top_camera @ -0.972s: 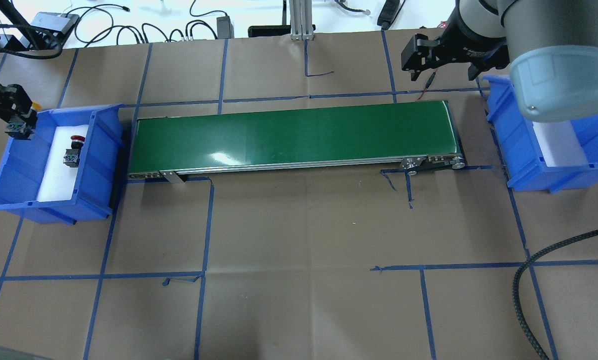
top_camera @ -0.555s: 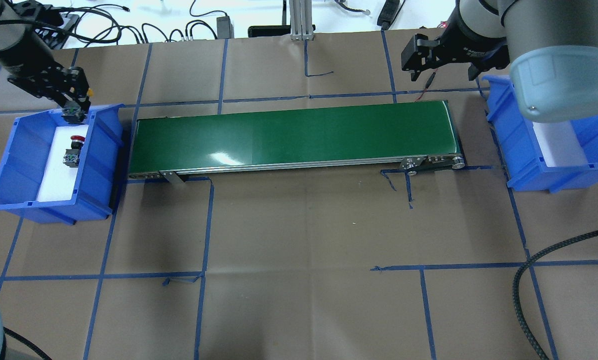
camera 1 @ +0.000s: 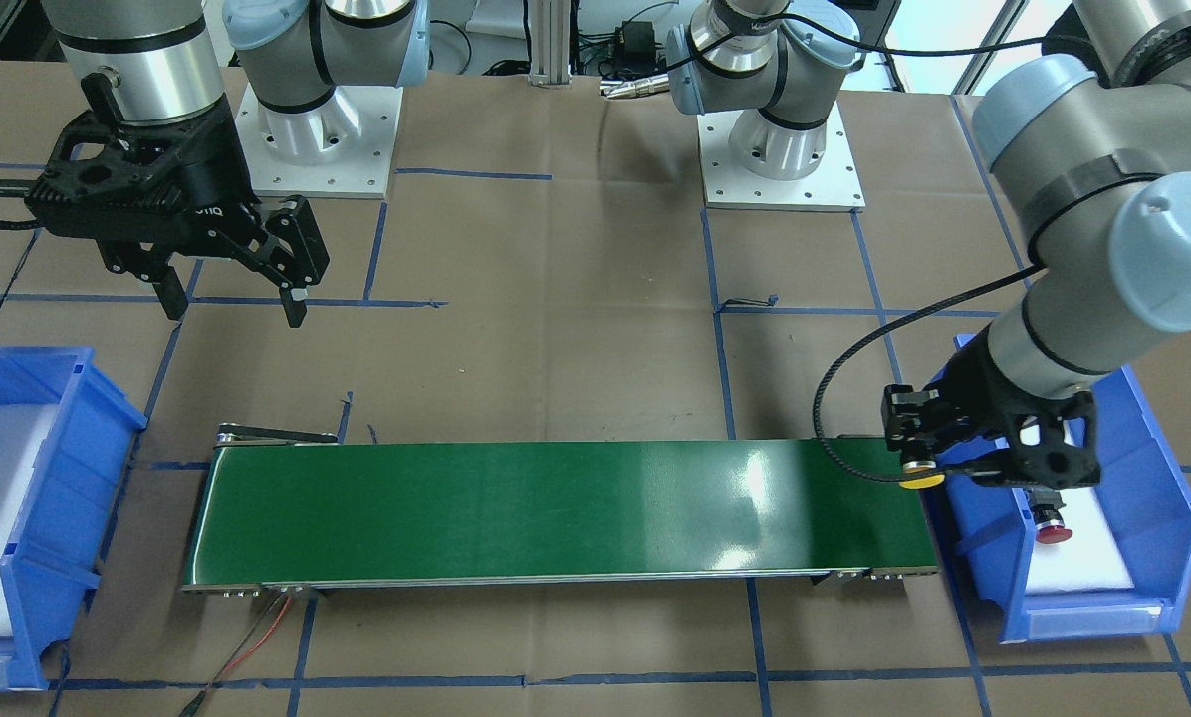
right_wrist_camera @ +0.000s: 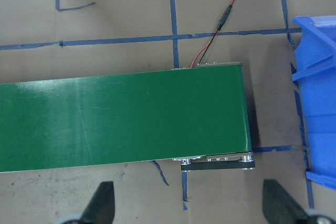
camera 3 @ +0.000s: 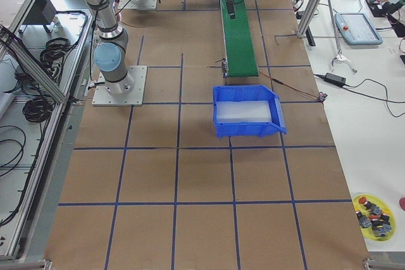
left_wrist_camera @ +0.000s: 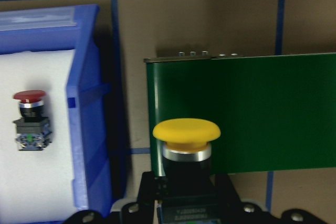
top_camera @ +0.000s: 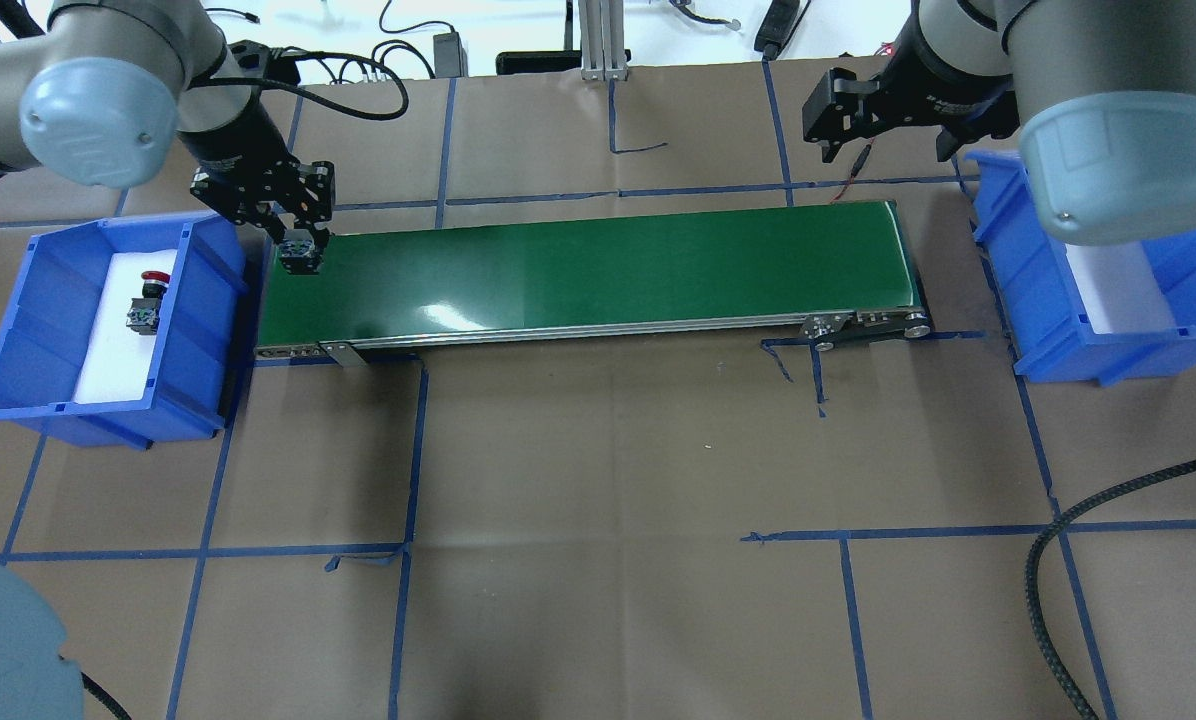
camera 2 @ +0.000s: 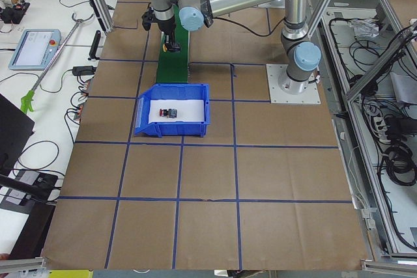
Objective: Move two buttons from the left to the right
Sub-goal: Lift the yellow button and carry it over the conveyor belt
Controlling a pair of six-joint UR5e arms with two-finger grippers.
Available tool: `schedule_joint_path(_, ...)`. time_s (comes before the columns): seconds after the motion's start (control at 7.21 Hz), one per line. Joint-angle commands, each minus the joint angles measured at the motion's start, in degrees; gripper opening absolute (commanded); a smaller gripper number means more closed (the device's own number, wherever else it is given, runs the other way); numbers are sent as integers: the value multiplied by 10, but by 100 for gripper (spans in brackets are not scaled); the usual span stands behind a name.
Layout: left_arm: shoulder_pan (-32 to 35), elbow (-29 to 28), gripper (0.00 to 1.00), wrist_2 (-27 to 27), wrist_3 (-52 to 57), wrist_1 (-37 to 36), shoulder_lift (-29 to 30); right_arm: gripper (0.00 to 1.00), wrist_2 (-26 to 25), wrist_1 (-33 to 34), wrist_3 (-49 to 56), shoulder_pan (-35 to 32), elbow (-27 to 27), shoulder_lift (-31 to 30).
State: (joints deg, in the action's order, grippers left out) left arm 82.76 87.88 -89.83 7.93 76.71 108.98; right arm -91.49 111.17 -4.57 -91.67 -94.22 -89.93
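My left hand (top_camera: 299, 250) is clamped on the black body of the yellow button (left_wrist_camera: 186, 131), whose cap points toward the top of the wrist view. In the overhead view the hand hangs at the upper left corner of the belt (top_camera: 598, 270), just inside its left end. In the wrist view the cap sits over the belt's edge at bottom centre. I cannot tell whether the button touches the belt.

The red button (top_camera: 148, 297) lies on white foam in the left bin (top_camera: 18, 310), at the left of the overhead view and apart from the belt. My right hand (camera 1: 234, 302) is wide open and holds nothing. It waits at the upper right of the overhead view, near the belt's other end and the right bin (top_camera: 1048, 340).

As I judge it, the step in hand is setting button 1 of 2 on the belt.
- First I should shift further in over the green, so the whole body is above the belt and not the gap beside the bin.
- Next I should lower until the body rests flat.
- Then I should open slowly and lift straight up, so the fingers do not drag the button or roll it on its round cap.
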Motion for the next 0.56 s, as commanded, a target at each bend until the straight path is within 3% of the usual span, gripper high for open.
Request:
schedule_joint_path(0.0,8,43,0,-1,-6,-92,26,100,0,0,0,0,0,0)
schedule_joint_path(0.42,9,76,0,0,-4,-151,41,100,0,0,0,0,0,0)
